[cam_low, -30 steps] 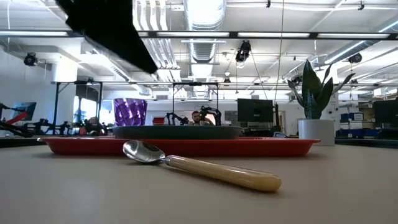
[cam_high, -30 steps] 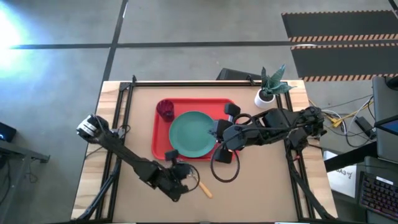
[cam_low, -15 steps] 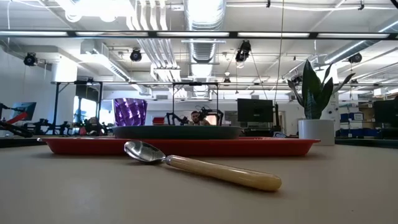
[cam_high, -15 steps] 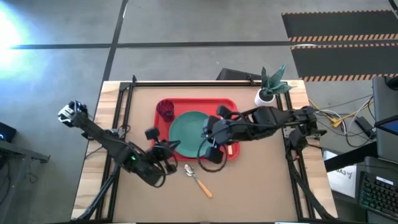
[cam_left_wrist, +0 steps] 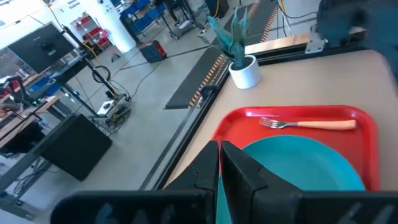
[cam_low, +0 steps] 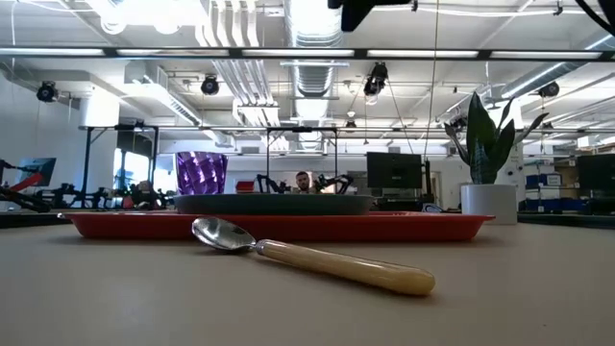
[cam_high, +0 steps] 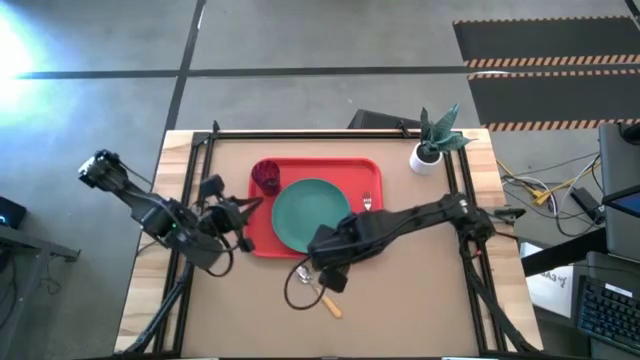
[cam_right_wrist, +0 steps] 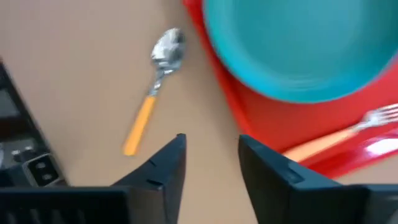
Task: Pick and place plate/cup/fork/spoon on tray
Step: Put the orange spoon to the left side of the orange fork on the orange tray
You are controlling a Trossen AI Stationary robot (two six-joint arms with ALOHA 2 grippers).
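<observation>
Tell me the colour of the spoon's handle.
Light orange; the spoon shows it best in the right wrist view.

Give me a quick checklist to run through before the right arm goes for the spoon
1. Spoon free on the table in front of the tray, nothing resting on it: ok.
2. Right gripper fingers open: ok, a clear gap shows in the right wrist view.
3. Right gripper lined up on the spoon: not ok; in the right wrist view the spoon lies off to one side of the gap.
4. Left gripper out of the way: ok, shut, at the tray's left edge.
5. Plate, cup and fork already on the tray: ok.
6. Bare tray floor left for the spoon: ok.
</observation>
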